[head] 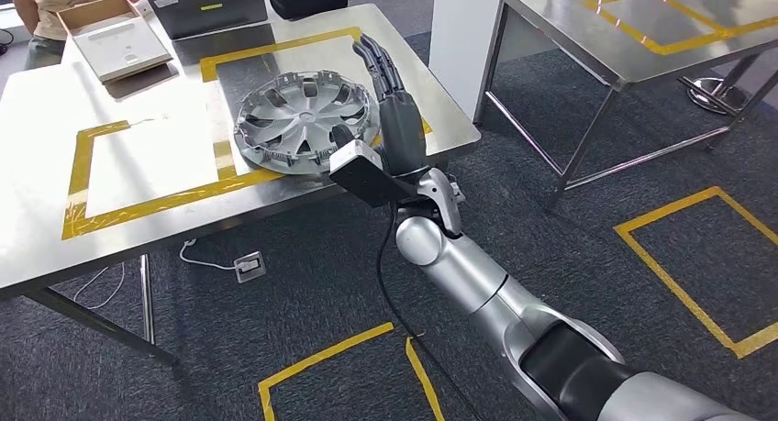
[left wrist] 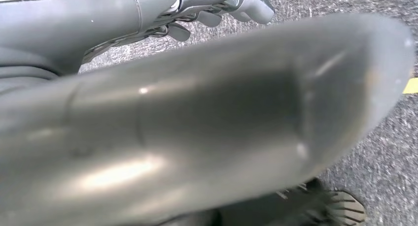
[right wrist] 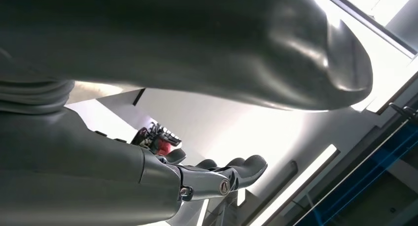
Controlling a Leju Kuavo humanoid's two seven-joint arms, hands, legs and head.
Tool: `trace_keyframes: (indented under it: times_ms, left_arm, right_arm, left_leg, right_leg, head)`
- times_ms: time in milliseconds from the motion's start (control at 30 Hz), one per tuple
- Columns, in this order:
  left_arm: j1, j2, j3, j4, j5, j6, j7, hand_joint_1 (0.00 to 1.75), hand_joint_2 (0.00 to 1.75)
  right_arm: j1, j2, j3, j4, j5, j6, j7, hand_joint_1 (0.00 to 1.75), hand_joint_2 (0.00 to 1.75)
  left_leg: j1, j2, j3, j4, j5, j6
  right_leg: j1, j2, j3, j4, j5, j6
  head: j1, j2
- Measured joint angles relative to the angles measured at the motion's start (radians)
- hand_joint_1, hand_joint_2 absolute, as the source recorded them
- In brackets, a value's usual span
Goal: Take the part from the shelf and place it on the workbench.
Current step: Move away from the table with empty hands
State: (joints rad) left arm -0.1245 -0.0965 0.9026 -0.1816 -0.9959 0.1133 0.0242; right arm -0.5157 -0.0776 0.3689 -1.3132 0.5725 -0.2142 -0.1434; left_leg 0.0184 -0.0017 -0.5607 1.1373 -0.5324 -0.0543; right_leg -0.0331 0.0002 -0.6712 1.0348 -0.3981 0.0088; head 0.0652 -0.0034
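At the upper left of the head view, a box (head: 115, 38) with a white tray sits on the steel workbench (head: 37, 247). Toward the centre, the hubcap (head: 298, 118) lies flat on the bench, inside the yellow tape outline (head: 138, 205). Just right of it, the right hand (head: 390, 91) hovers with fingers straight and close together, holding nothing. The placing looks done; only drawing the arm away remains. The left hand (left wrist: 217, 9) hangs over carpet, its fingers nearly straight, holding nothing.
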Motion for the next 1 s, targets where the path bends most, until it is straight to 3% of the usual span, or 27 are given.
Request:
trace_keyframes:
  times_ms: [67, 167, 200, 233, 300, 333, 367, 400, 467, 533, 600, 667, 700, 767, 833, 867, 900, 933, 967, 1000]
  left_arm:
    - [0.000, -0.001, 0.000, 0.000, 0.001, 0.000, -0.003, 0.00, 0.00]
    - [0.002, -0.001, 0.002, 0.000, 0.004, 0.000, -0.005, 0.00, 0.00]
    - [0.003, -0.001, 0.002, 0.000, 0.005, 0.000, -0.006, 0.00, 0.00]
    - [0.005, -0.001, 0.002, 0.000, 0.006, 0.000, -0.007, 0.00, 0.00]
    - [0.008, -0.001, 0.003, 0.000, 0.007, -0.001, -0.008, 0.00, 0.00]
    - [0.011, -0.002, 0.003, 0.000, 0.008, -0.001, -0.008, 0.00, 0.00]
    - [0.014, -0.003, 0.003, 0.000, 0.008, -0.001, -0.008, 0.00, 0.00]
    - [0.018, -0.004, 0.004, 0.001, 0.008, -0.001, -0.007, 0.00, 0.00]
    - [0.023, -0.007, 0.006, 0.001, 0.006, -0.001, -0.007, 0.00, 0.00]
    - [0.024, -0.009, 0.009, 0.001, 0.006, 0.000, -0.007, 0.00, 0.00]
    - [0.024, -0.010, 0.011, 0.001, 0.006, 0.000, -0.007, 0.00, 0.00]
    - [0.028, -0.009, 0.013, 0.001, 0.006, 0.001, -0.007, 0.00, 0.00]
    - [0.031, -0.009, 0.015, 0.001, 0.006, 0.001, -0.007, 0.00, 0.00]
    - [0.034, -0.008, 0.018, 0.002, 0.006, 0.001, -0.006, 0.00, 0.00]
    - [0.035, -0.008, 0.018, 0.002, 0.005, 0.002, -0.006, 0.00, 0.00]
    - [0.034, -0.008, 0.018, 0.002, 0.004, 0.002, -0.006, 0.00, 0.00]
    - [0.034, -0.008, 0.019, 0.002, 0.002, 0.003, -0.005, 0.00, 0.00]
    - [0.034, -0.007, 0.019, 0.002, -0.001, 0.004, -0.004, 0.00, 0.00]
    - [0.034, -0.005, 0.019, 0.001, -0.004, 0.005, -0.003, 0.00, 0.00]
    - [0.033, -0.004, 0.019, 0.001, -0.008, 0.005, -0.001, 0.00, 0.00]
  right_arm:
    - [0.002, 0.000, -0.008, -0.003, -0.002, -0.001, 0.000, 0.00, 0.00]
    - [0.022, -0.005, -0.027, 0.001, -0.013, -0.001, 0.009, 0.00, 0.00]
    - [0.033, -0.010, -0.038, 0.009, -0.020, 0.001, 0.015, 0.00, 0.00]
    - [0.045, -0.015, -0.051, 0.024, -0.030, 0.002, 0.016, 0.00, 0.00]
    - [0.061, -0.023, -0.088, 0.092, -0.060, 0.009, 0.005, 0.00, 0.00]
    - [0.068, -0.026, -0.110, 0.148, -0.077, 0.012, -0.006, 0.00, 0.00]
    - [0.074, -0.029, -0.133, 0.214, -0.092, 0.014, -0.019, 0.00, 0.00]
    - [0.081, -0.030, -0.156, 0.288, -0.106, 0.014, -0.033, 0.00, 0.00]
    - [0.092, -0.032, -0.194, 0.439, -0.124, 0.015, -0.060, 0.00, 0.00]
    - [0.106, -0.031, -0.220, 0.576, -0.133, 0.017, -0.084, 0.00, 0.00]
    - [0.125, -0.028, -0.236, 0.681, -0.136, 0.014, -0.100, 0.00, 0.00]
    - [0.139, -0.023, -0.246, 0.755, -0.135, 0.013, -0.105, 0.00, 0.00]
    - [0.142, -0.020, -0.250, 0.783, -0.134, 0.015, -0.103, 0.00, 0.00]
    - [0.144, -0.016, -0.254, 0.825, -0.132, 0.017, -0.096, 0.00, 0.00]
    - [0.147, -0.014, -0.257, 0.854, -0.132, 0.027, -0.079, 0.00, 0.00]
    - [0.149, -0.012, -0.260, 0.870, -0.135, 0.044, -0.051, 0.00, 0.00]
    - [0.154, -0.010, -0.266, 0.888, -0.140, 0.067, -0.010, 0.00, 0.00]
    - [0.166, -0.007, -0.275, 0.911, -0.150, 0.093, 0.043, 0.00, 0.00]
    - [0.184, -0.004, -0.286, 0.935, -0.161, 0.114, 0.093, 0.00, 0.44]
    - [0.206, 0.000, -0.298, 0.959, -0.174, 0.127, 0.135, 0.00, 0.87]
  left_leg:
    - [-0.003, -0.006, 0.057, -0.090, -0.015, 0.012]
    - [-0.007, -0.007, 0.048, -0.100, -0.004, 0.048]
    - [-0.007, -0.005, 0.040, -0.102, 0.007, 0.060]
    - [-0.007, -0.003, 0.028, -0.103, 0.019, 0.070]
    - [-0.011, -0.002, 0.001, -0.103, 0.043, 0.082]
    - [-0.014, -0.002, -0.015, -0.103, 0.055, 0.086]
    - [-0.018, -0.002, -0.029, -0.102, 0.067, 0.089]
    - [-0.023, -0.002, -0.043, -0.101, 0.077, 0.091]
    - [-0.032, -0.003, -0.064, -0.099, 0.094, 0.094]
    - [-0.040, -0.004, -0.076, -0.098, 0.108, 0.092]
    - [-0.041, -0.004, -0.081, -0.100, 0.123, 0.083]
    - [-0.041, -0.004, -0.086, -0.101, 0.132, 0.071]
    - [-0.041, -0.004, -0.093, -0.091, 0.118, 0.065]
    - [-0.036, -0.004, -0.120, -0.020, 0.037, 0.051]
    - [-0.027, -0.004, -0.151, 0.102, -0.052, 0.037]
    - [-0.022, -0.004, -0.156, 0.150, -0.067, 0.031]
    - [-0.017, -0.003, -0.145, 0.172, -0.056, 0.026]
    - [-0.013, -0.003, -0.117, 0.161, -0.027, 0.022]
    - [-0.009, -0.003, -0.074, 0.119, 0.001, 0.018]
    - [-0.005, -0.005, -0.017, 0.052, 0.011, 0.014]
  right_leg:
    - [0.001, 0.001, -0.005, 0.000, 0.016, 0.016]
    - [0.000, 0.001, -0.005, -0.010, 0.032, 0.037]
    - [-0.001, 0.001, -0.012, 0.002, 0.012, 0.041]
    - [-0.001, 0.001, -0.025, 0.034, -0.027, 0.043]
    - [0.005, 0.001, -0.060, 0.152, -0.130, 0.043]
    - [0.008, 0.002, -0.072, 0.215, -0.161, 0.042]
    - [0.013, 0.002, -0.074, 0.258, -0.167, 0.039]
    - [0.018, 0.002, -0.060, 0.271, -0.152, 0.033]
    - [0.031, 0.002, 0.016, 0.199, -0.103, 0.011]
    - [0.042, -0.002, 0.113, 0.065, -0.106, -0.014]
    - [0.048, -0.005, 0.154, -0.008, -0.124, -0.024]
    - [0.045, -0.006, 0.146, -0.021, -0.108, -0.028]
    - [0.041, -0.006, 0.139, -0.024, -0.097, -0.032]
    - [0.033, -0.007, 0.116, -0.030, -0.073, -0.038]
    - [0.029, -0.006, 0.086, -0.030, -0.050, -0.038]
    - [0.027, -0.007, 0.072, -0.030, -0.039, -0.035]
    - [0.024, -0.008, 0.058, -0.029, -0.029, -0.031]
    - [0.022, -0.011, 0.046, -0.027, -0.020, -0.026]
    - [0.019, -0.014, 0.035, -0.025, -0.012, -0.021]
    - [0.018, -0.017, 0.025, -0.022, -0.005, -0.014]
  head:
    - [0.002, 0.000]
    - [0.002, 0.000]
    - [0.002, 0.000]
    - [0.002, 0.000]
    - [0.004, 0.000]
    - [0.004, 0.000]
    - [0.005, 0.000]
    - [0.006, 0.000]
    - [0.007, 0.000]
    - [0.008, 0.000]
    - [0.010, 0.000]
    - [0.011, 0.000]
    - [0.010, 0.000]
    - [0.008, 0.000]
    - [0.006, 0.000]
    - [0.006, 0.000]
    - [0.006, 0.000]
    - [0.006, 0.000]
    - [0.006, 0.000]
    - [0.006, 0.000]
